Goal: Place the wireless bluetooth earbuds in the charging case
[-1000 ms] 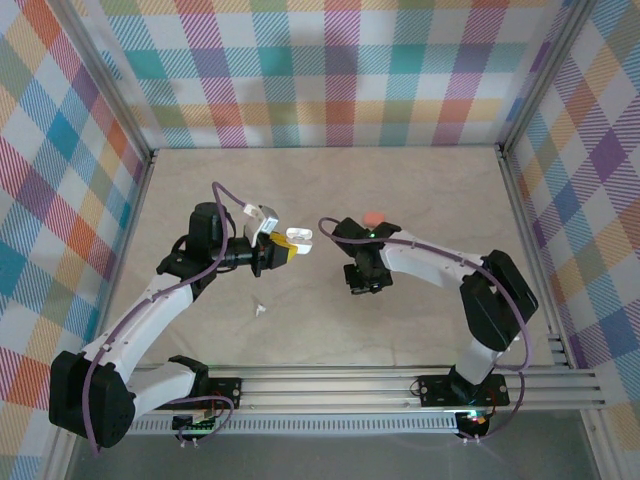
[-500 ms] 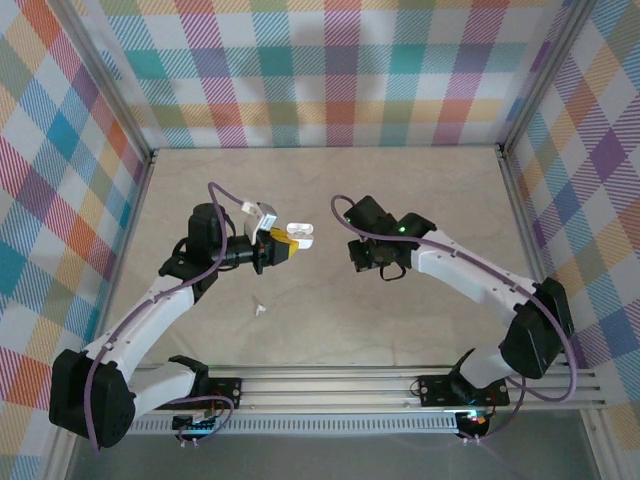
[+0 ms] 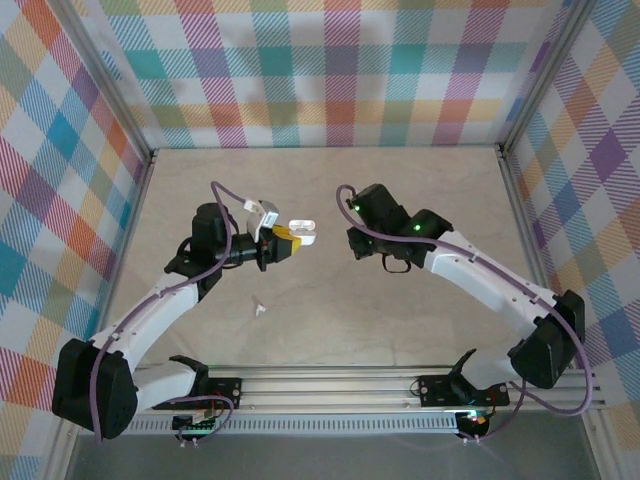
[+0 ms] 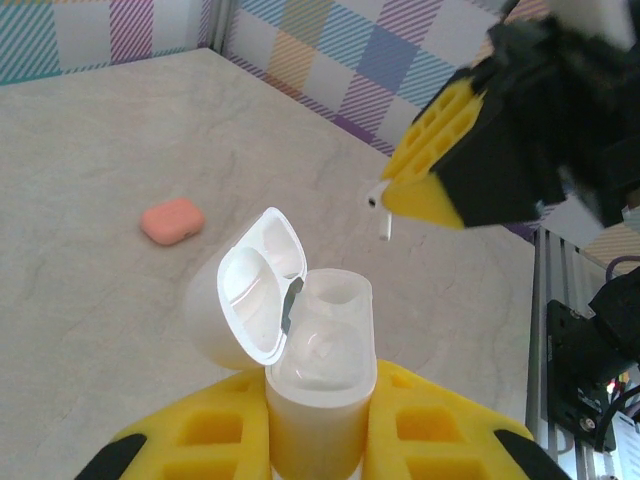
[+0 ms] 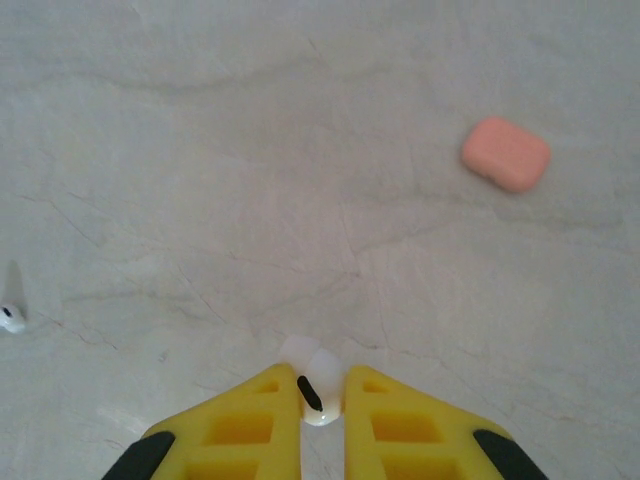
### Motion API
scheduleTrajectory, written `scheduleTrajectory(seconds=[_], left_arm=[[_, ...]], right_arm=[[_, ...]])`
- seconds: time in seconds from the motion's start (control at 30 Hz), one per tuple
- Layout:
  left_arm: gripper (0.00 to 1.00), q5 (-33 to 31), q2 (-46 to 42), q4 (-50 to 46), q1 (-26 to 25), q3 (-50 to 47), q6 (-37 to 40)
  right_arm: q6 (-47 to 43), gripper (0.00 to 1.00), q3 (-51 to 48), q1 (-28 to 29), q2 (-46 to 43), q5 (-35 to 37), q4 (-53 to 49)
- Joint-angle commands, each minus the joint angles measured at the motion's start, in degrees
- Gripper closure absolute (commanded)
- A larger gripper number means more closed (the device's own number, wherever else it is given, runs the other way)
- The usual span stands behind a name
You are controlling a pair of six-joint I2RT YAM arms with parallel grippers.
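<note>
White earbud [image 5: 325, 398] is sitting pinched between the yellow fingertips of your right claw [image 5: 321, 382]. The claw is pressing together on it, and the bud's rounded end is poking forward past the tips, a small black mark facing up. Just ahead of that claw, the pale marbled table [image 5: 300, 200] is stretching away. Farther ahead and to the claw's right, well apart from it, a salmon-pink case [image 5: 505, 153] is lying closed and flat on the table. Far off to the claw's left, a loose white earbud [image 5: 10, 318] is resting on the table at the edge of the right wrist view.

Your left claw [image 4: 320, 405] is clamping the white charging case [image 4: 320, 340] by its lower body, holding it upright between two yellow fingers. The lid [image 4: 245, 300] is standing hinged open, leaning toward the claw's left. Two wells [image 4: 335, 292] are showing in the top of the case; whether anything is sitting in them is unclear. Beyond the case, higher up and to the left claw's right, your right claw is hanging apart from the open case, the white earbud pointing downward from its tips. Farther ahead, to the left claw's left, the salmon-pink case is lying on the table.

From overhead, both claws are facing each other above the middle of the table, with a gap between them.
</note>
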Motion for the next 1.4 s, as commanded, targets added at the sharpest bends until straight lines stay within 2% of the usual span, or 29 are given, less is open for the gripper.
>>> scheduleTrajectory(seconds=[0.0, 0.23, 0.53, 0.9, 1.37], left_arm=[[1.0, -0.88, 0.78, 3.49, -1.63, 0.38, 0.0], [1.0, -3.25, 2.22, 3.78, -4.32, 1.94, 2.84], [1.0, -5.35, 2.85, 1.89, -6.26, 4.08, 6.07], [1.0, -4.63, 3.91, 1.85, -7.5, 5.66, 5.31], [1.0, -4.45, 3.75, 2.85, -7.63, 6.19, 3.88]], right_arm=[[-2.9, 0.86, 3.97, -0.38, -1.93, -1.01, 1.58], [-7.33, 0.86, 7.05, -0.13, -2.27, -6.49, 3.15], [-11.82, 0.86, 7.68, 2.04, -1.72, -8.19, 4.16], [-15.56, 0.87, 5.14, 2.75, -1.99, -9.72, 8.89], [-17.6, 0.87, 4.68, 3.32, -0.61, -10.37, 8.87]])
